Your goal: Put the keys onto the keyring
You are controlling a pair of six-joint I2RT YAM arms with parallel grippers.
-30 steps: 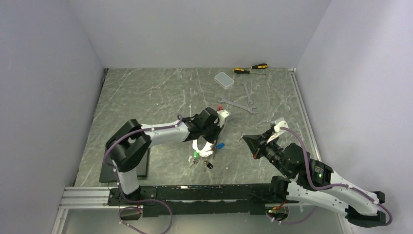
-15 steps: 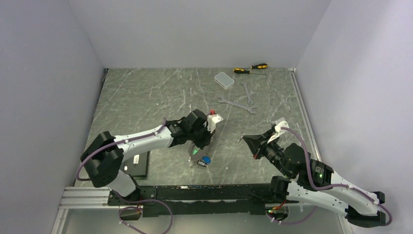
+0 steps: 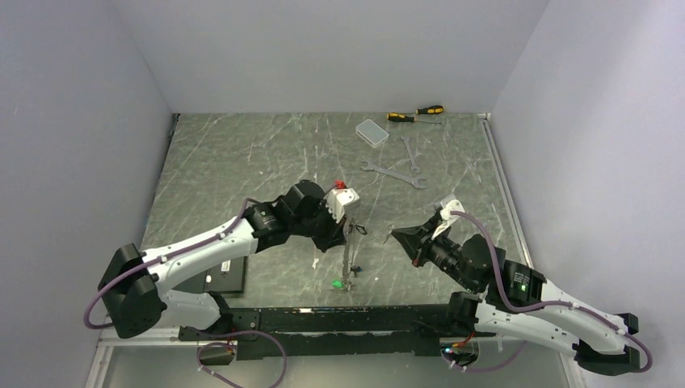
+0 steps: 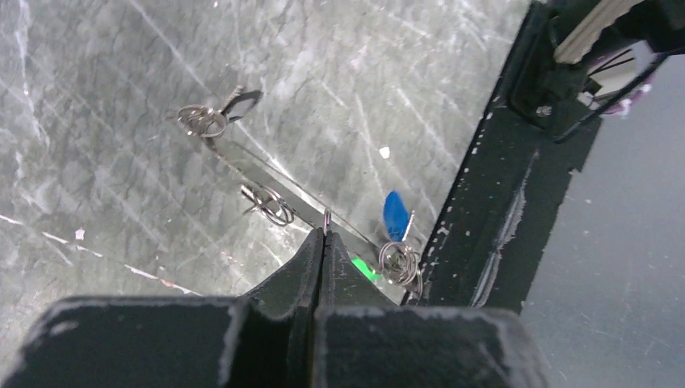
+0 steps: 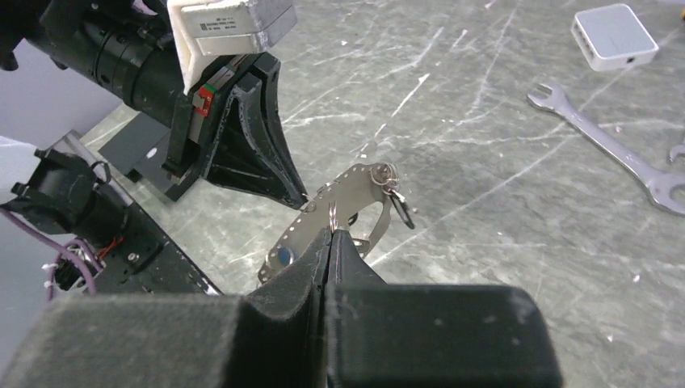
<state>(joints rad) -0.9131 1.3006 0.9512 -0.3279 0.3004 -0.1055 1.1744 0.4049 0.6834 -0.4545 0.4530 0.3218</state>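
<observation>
Keyring [image 3: 348, 259] pinched by the left fingers [image 4: 311, 252], near the front edge of the tabletop [image 3: 242, 153].
The left fingers are closed on the thin wire about midway along the keyring, which stretches lengthwise away from the arms' bases. A blue key [image 4: 393, 217] and a green key [image 4: 363, 268] sit at its near end, and a black key [image 4: 245, 100] is at the far end. The right fingers [image 5: 346, 250] are closed on a small, thin metal piece, their tips pointing at the keyring from nearby.
</observation>
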